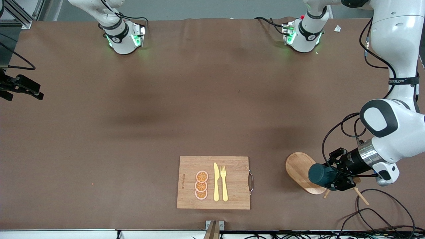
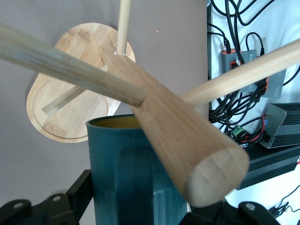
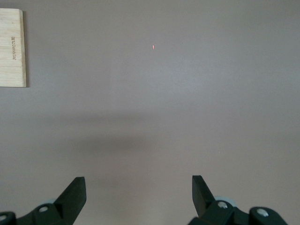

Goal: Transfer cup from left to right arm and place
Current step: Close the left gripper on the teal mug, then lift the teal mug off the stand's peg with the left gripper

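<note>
The cup (image 1: 318,175) is a dark teal ribbed mug with an ochre inside. My left gripper (image 1: 333,174) is shut on it and holds it tipped on its side over the oval base of a wooden mug stand (image 1: 298,167). In the left wrist view the cup (image 2: 131,173) sits between the black fingers, handle toward the camera, with the stand's thick post (image 2: 187,150) and pegs close against its rim. My right gripper (image 3: 138,187) is open and empty above bare brown table near the right arm's end, and shows at the edge of the front view (image 1: 25,88).
A bamboo cutting board (image 1: 232,199) with a yellow knife, a fork and three orange slices lies near the front camera, mid-table; its corner shows in the right wrist view (image 3: 11,47). Cables (image 1: 375,212) lie by the stand; electronics boxes (image 2: 276,117) sit off the table edge.
</note>
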Controlling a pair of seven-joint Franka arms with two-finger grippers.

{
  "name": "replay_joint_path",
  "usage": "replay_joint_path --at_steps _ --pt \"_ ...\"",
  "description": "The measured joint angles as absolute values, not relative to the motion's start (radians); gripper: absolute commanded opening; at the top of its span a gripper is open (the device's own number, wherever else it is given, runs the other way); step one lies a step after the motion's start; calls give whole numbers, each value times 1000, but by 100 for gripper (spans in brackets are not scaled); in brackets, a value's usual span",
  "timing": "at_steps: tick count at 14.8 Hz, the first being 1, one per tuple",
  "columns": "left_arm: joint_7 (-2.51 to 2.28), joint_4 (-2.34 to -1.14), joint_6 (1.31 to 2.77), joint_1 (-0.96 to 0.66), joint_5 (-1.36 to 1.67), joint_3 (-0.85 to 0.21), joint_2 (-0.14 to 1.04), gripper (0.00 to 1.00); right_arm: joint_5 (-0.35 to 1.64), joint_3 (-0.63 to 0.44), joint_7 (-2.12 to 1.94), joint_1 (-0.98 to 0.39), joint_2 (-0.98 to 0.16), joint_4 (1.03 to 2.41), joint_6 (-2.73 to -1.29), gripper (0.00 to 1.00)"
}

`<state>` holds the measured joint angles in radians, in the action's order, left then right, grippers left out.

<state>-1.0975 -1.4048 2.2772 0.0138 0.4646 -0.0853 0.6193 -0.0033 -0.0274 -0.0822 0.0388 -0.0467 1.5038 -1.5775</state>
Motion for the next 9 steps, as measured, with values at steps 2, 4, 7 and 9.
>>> replay_joint_path --at_steps 2,4,7,9 --pt "-1098 -1397 2258 15 465 -85 619 76 -3 -27 -82 39 -47 1504 -1578 100" --pt "-1098 -1390 2234 15 465 -85 616 76 -3 -27 -82 39 -47 1504 -1578 100" --pt "-1099 -1384 2171 18 465 -84 599 76 -3 -27 -82 39 -47 1505 -1578 100" --pt "-1100 -1382 2134 20 465 -83 578 76 -3 -27 -82 39 -47 1505 -1578 100"
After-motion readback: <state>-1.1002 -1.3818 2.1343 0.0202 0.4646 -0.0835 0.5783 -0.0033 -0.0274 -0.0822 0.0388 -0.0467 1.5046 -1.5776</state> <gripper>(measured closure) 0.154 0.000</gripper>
